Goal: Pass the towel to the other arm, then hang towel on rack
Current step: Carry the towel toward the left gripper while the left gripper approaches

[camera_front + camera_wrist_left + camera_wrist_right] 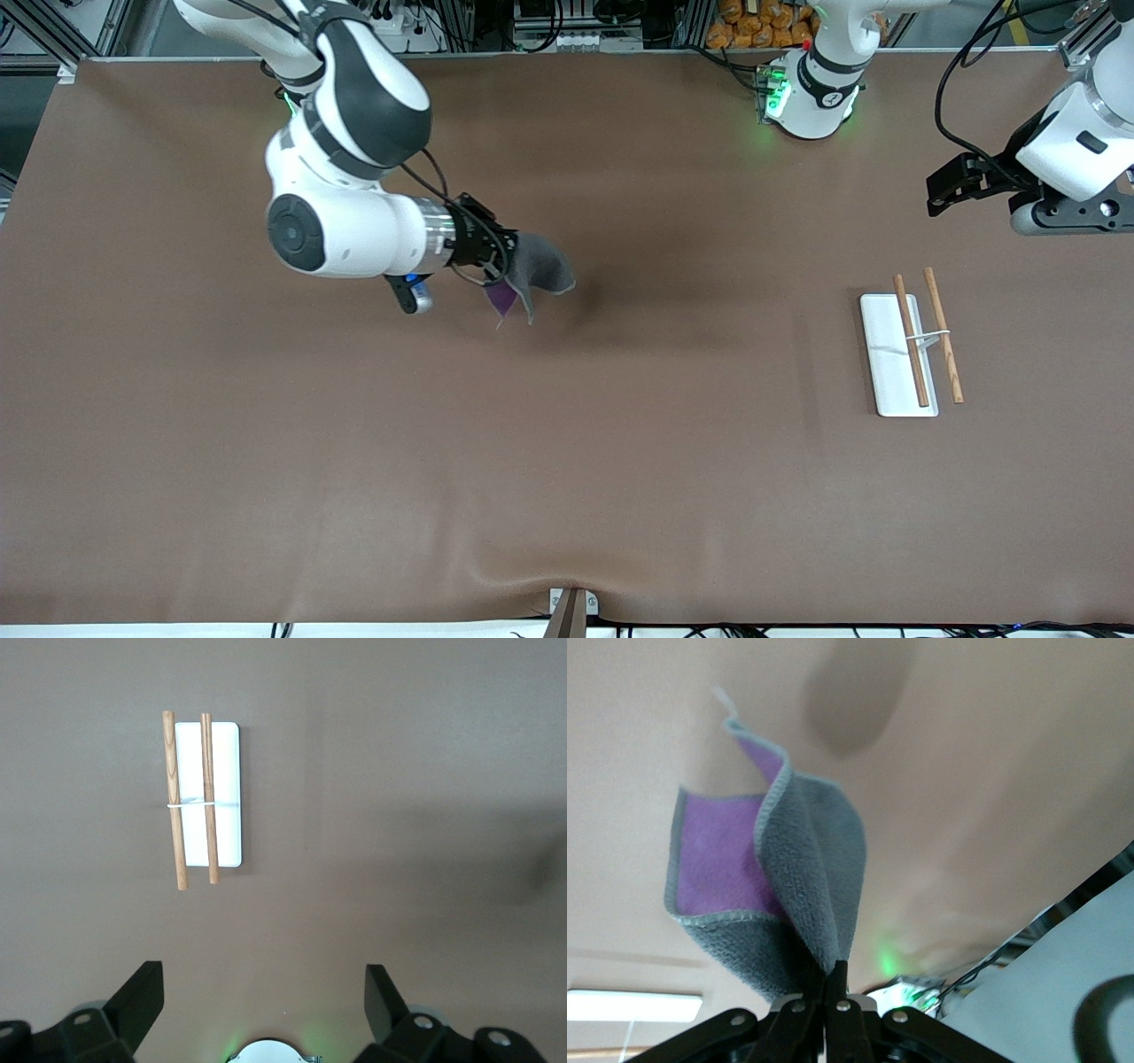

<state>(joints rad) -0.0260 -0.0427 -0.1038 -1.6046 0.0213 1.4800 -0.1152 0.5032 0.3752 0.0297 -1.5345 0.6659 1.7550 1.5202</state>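
The towel (539, 268), dark grey outside with a purple inner face (722, 859), hangs folded in the air over the middle of the table. My right gripper (505, 257) is shut on one edge of it (833, 970). The rack (912, 350), a white base plate with two brown rods and a thin white crosspiece, lies on the table toward the left arm's end. It also shows in the left wrist view, the rack (205, 793). My left gripper (941, 197) is open and empty, raised above the table near its own base; its fingertips (146, 988) stand wide apart.
The brown table cover (567, 461) has a ripple at the edge nearest the front camera, by a small bracket (571, 607). Cables and clutter lie along the robots' side, off the table.
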